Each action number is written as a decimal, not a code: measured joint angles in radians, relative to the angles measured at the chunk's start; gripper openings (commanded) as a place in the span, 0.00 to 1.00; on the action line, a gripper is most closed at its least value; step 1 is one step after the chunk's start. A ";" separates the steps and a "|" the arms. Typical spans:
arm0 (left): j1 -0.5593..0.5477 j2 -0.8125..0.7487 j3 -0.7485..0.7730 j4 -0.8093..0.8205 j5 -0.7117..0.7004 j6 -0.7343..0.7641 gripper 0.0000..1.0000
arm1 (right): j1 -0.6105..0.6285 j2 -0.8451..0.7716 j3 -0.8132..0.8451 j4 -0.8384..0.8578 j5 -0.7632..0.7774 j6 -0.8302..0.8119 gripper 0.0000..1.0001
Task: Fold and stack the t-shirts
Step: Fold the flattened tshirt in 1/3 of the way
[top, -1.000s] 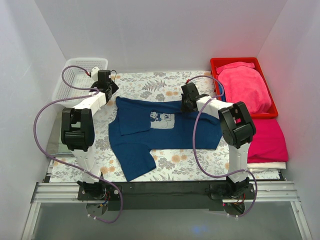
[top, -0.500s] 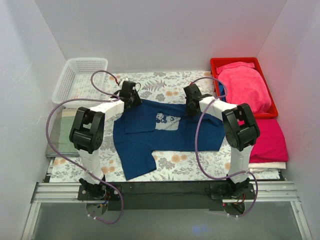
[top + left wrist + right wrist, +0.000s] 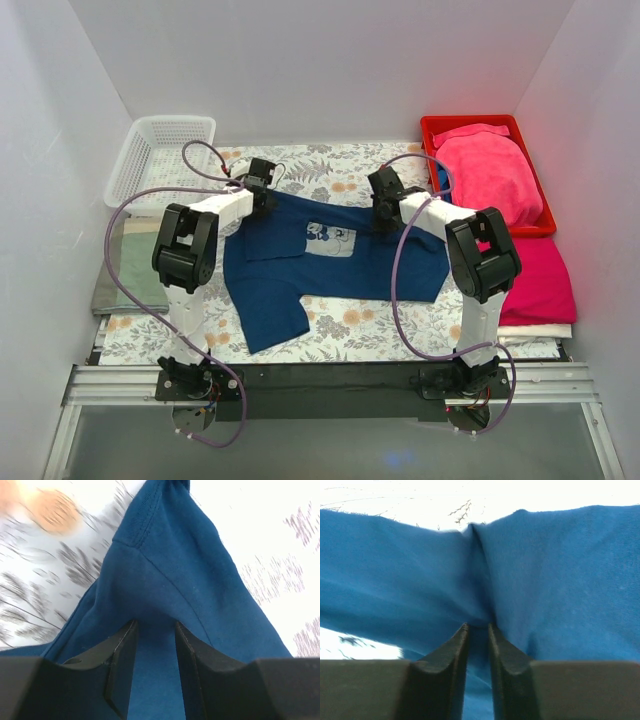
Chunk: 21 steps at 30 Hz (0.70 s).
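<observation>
Currently: navy shirt [image 3: 300,270], one of the t-shirts to fold, lies spread but rumpled on the floral table [image 3: 350,325] to the left of the red bin [image 3: 430,125]. Its print [image 3: 330,238] faces up, and one sleeve trails toward the arm bases, away from the bin. Left gripper [image 3: 262,180]: at the shirt's far corner on the side away from the bin; jaws narrow, a seamed ridge of navy cloth lying under and between them. Right gripper [image 3: 383,200]: at the shirt's far edge, near the bin's near-left corner; jaws narrow, opening over a pucker of cloth. Change noted: a second ago the left gripper stood by the basket [image 3: 165,150], well apart from the bin. It has since travelled toward the bin, and the shirt's far corner now sits nearer the bin. The right gripper has scarcely moved. Reading: the top edge is probably being gathered or squared up, with no fold made yet. Pink shirt [image 3: 490,175]: heaped in the bin. Folded pink shirt [image 3: 540,280]: on the bin's near side. Stacking is not yet begun.
</observation>
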<state>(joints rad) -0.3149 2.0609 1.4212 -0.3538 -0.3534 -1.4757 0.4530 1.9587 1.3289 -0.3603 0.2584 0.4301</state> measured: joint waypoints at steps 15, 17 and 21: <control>0.200 0.140 0.228 -0.119 -0.077 0.063 0.35 | -0.011 0.025 0.121 -0.040 0.035 -0.050 0.34; 0.205 0.161 0.260 -0.121 -0.072 0.089 0.34 | -0.018 0.049 0.140 -0.040 0.037 -0.054 0.33; 0.206 0.169 0.264 -0.096 -0.056 0.137 0.34 | -0.035 0.095 0.149 -0.043 0.038 -0.066 0.33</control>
<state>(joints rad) -0.1089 2.2299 1.6848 -0.4500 -0.4091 -1.3392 0.4179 2.0541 1.4776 -0.4034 0.2966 0.3637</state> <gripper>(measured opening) 0.345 0.328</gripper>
